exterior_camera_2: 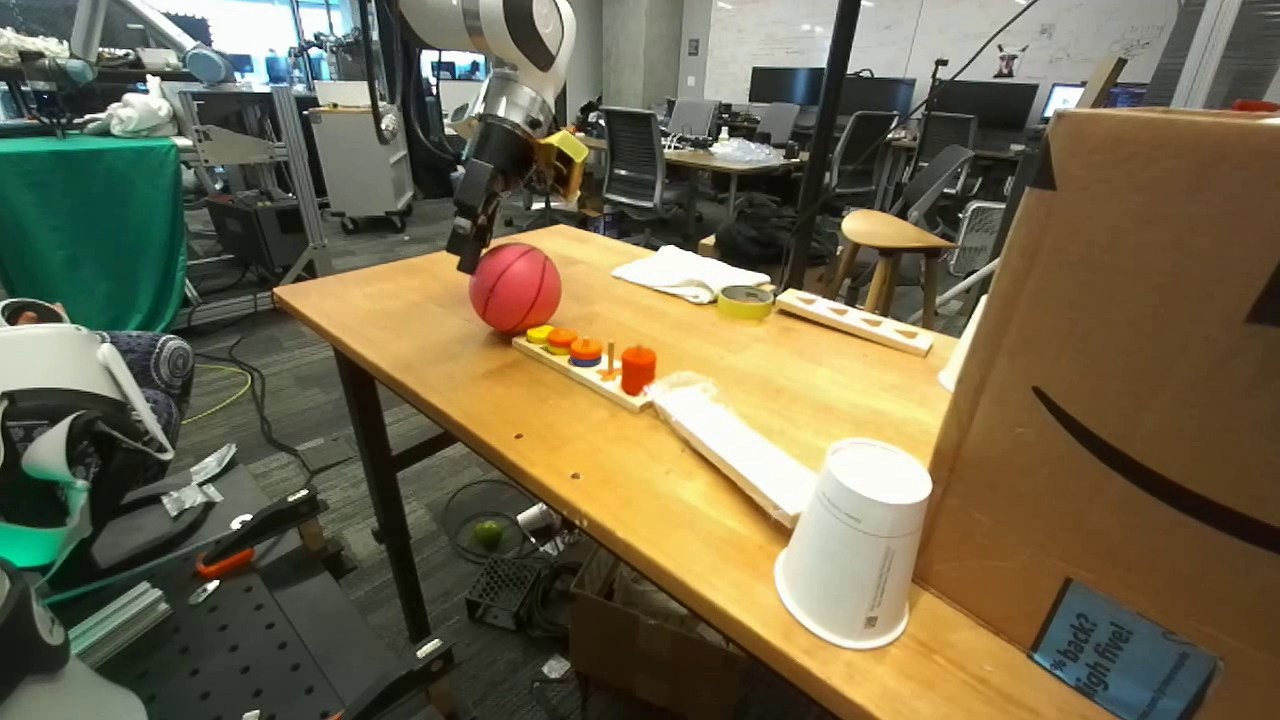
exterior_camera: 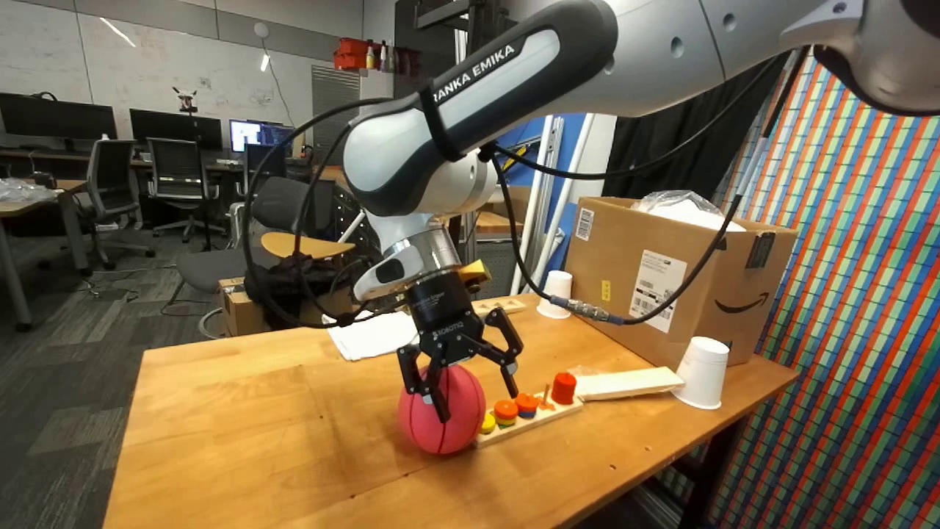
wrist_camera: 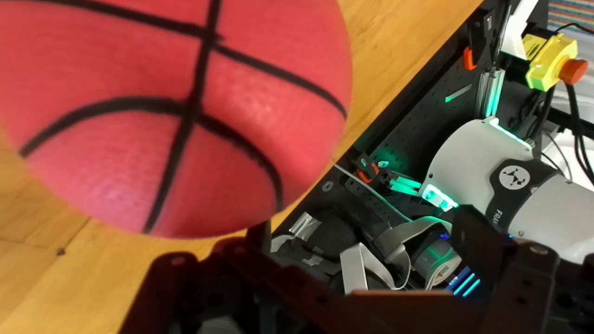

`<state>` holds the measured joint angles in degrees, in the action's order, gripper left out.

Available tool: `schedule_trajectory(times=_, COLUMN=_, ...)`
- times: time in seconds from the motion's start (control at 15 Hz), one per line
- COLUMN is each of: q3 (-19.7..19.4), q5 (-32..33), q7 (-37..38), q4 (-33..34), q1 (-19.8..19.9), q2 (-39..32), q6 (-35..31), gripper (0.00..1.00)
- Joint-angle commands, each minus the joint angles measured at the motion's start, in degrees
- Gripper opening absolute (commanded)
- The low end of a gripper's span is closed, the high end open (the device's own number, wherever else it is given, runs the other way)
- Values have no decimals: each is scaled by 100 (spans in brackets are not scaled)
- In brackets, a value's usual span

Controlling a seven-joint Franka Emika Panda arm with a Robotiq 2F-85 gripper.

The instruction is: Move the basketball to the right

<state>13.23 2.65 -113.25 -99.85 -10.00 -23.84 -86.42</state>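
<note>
The basketball is a pink-red ball [exterior_camera: 463, 420] with black lines. It rests on the wooden table, and it also shows in an exterior view [exterior_camera_2: 517, 290] near the table's far left part. In the wrist view the ball [wrist_camera: 232, 93] fills the upper left. My gripper [exterior_camera: 477, 402] points down with its fingers spread wide and nothing between them. It is beside the ball, and one finger crosses in front of the ball's surface. In an exterior view the gripper [exterior_camera_2: 468, 252] is just left of the ball, at its upper half. In the wrist view the gripper [wrist_camera: 366, 227] is open; I cannot tell whether a finger touches the ball.
A wooden toy board with coloured discs [exterior_camera_2: 585, 375] stands close beside the ball. A white plank [exterior_camera: 624, 383], white cups [exterior_camera: 701, 373] and a large cardboard box [exterior_camera: 624, 257] follow along the table. A white cloth [exterior_camera_2: 685, 272], yellow tape [exterior_camera_2: 745, 302] and wooden strip [exterior_camera_2: 855, 322] lie behind.
</note>
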Motion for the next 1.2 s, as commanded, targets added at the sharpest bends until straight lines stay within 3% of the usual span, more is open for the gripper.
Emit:
schedule_trajectory(times=0.0, q3=-73, q5=-55, q7=-471, q4=163, q1=309, q2=-103, q6=-437, gripper=100)
schedule_trajectory(times=0.47, q3=-151, q5=-254, q7=-1107, q4=438, q1=682, q2=84, q6=-1505, gripper=100)
schedule_trajectory(times=1.13, q3=-822, q5=390, q7=-749, q4=491, q1=899, q2=-72, q6=-2556, gripper=100)
